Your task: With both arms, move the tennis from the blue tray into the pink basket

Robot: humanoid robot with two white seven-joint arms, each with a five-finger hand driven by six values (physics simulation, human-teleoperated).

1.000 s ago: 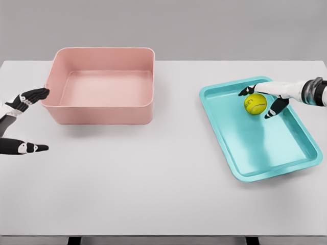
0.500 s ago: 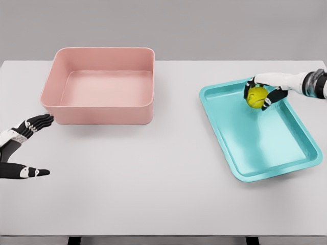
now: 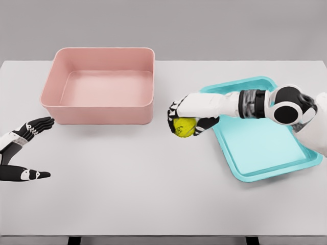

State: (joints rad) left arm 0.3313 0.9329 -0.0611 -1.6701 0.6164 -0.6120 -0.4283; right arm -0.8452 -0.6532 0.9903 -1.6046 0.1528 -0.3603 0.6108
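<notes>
Right hand (image 3: 188, 115) curled around the tennis ball (image 3: 183, 126), pink basket (image 3: 102, 107) to its left, blue tray (image 3: 265, 153) behind its wrist; left hand (image 3: 20, 148) open, empty.

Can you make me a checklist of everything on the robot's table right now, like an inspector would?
Surface: white table, flat, no spills seen.
Job's things: tennis ball, yellow-green, held above the table between the two containers. Blue tray at the right, nothing lying in it. Pink basket at the back left, upright, nothing inside.
Clutter: nothing seen.
Hands: right hand reaches out over the tray's left edge, fingers curled around the ball. Left hand at the left edge, fingers spread, holding nothing, apart from the basket.
Cables: nothing seen.
Surroundings: plain grey wall behind; dark table legs show at the bottom edge.
</notes>
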